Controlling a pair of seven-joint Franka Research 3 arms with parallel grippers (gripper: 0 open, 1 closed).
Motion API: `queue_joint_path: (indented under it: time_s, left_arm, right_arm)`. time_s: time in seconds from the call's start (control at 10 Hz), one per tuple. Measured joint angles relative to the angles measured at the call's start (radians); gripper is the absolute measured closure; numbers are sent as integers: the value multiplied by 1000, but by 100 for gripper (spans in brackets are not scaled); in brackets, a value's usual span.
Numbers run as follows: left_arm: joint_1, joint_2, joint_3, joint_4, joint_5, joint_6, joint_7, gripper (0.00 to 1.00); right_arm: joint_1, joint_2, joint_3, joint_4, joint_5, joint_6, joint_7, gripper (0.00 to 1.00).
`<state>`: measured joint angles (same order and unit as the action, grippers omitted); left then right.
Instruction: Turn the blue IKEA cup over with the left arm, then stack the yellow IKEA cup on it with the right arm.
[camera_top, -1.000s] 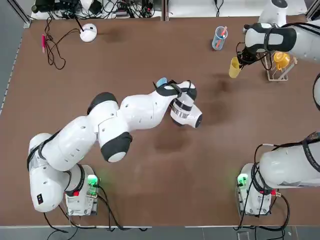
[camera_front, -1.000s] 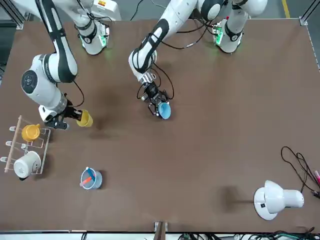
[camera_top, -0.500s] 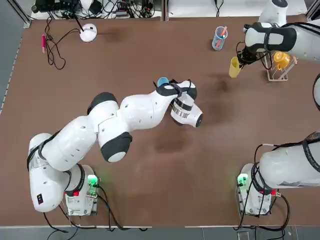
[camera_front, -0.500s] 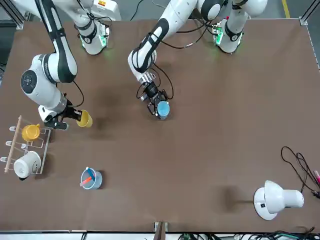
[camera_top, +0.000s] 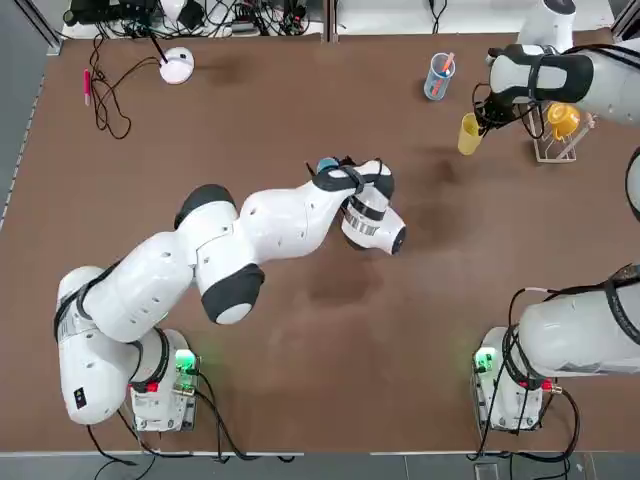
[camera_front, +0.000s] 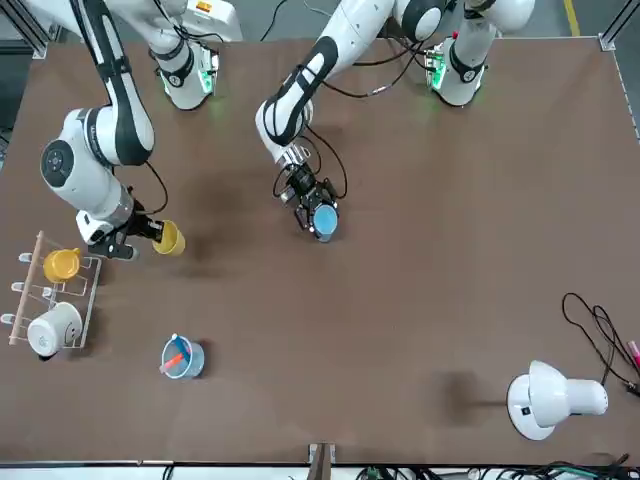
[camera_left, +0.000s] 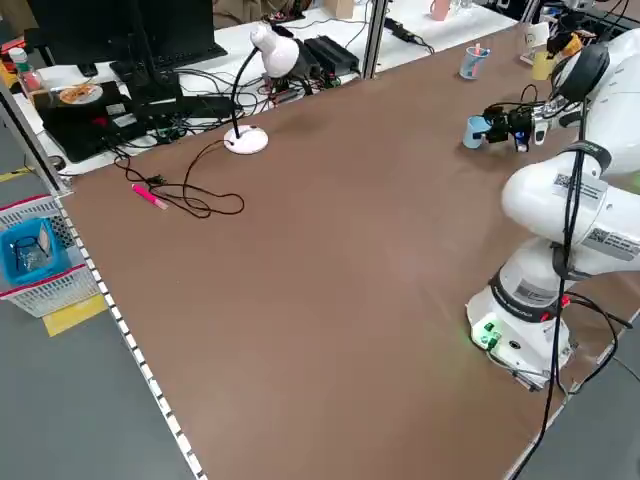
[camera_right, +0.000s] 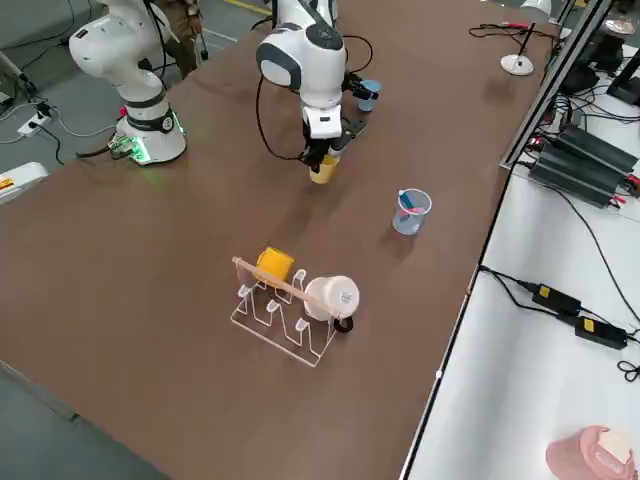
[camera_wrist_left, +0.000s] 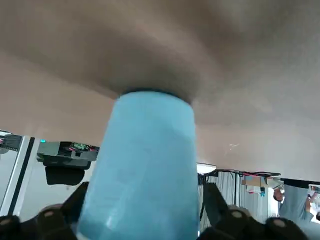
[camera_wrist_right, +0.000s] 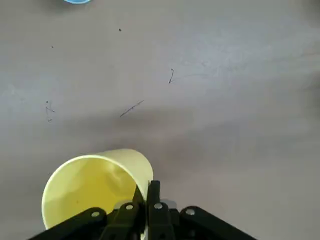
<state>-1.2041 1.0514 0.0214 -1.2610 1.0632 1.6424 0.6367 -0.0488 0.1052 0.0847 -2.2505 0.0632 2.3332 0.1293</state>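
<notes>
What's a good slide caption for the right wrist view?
Closed black jaws pinch the wall of a tapered yellow plastic cup, its mouth showing.

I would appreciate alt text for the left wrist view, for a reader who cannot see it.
A pale blue tapered cup fills the middle, between the open fingers of the left claw. Its far end meets the brown tabletop, with a white lamp base and cables beyond.
</notes>
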Motion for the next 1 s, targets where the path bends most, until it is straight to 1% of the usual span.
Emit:
queue_joint_path:
  time_s: [0.2, 0.3, 0.5, 0.7, 0.8, 0.9, 1.0]
  left_arm:
    - [0, -5, 3, 11, 0, -1, -1, 1]
    - [1, -22, 6, 23, 0, -5, -1, 1]
    - [4, -90, 7, 29, -14, -26, 7, 1]
    - [10, -146, 3, 18, -29, -77, 16, 1]
    - [32, -178, -11, 12, -40, -83, 10, 1]
    - [89, -225, -50, 10, -45, -88, 4, 1]
    - [181, -286, -104, 6, -62, -91, 3, 1]
  right_arm:
    - [0, 0, 0, 1, 0, -1, 0, 95]
    - [0, 0, 0, 2, 0, -1, -1, 95]
    - [0, 0, -1, 5, 0, -8, -1, 95]
    - [0, -1, -1, 9, 0, -9, -1, 95]
    - [0, -1, -1, 13, 0, -11, -1, 95]
    - [0, -1, -1, 18, 0, -16, -1, 95]
    - [2, -2, -1, 22, 0, -21, -1, 95]
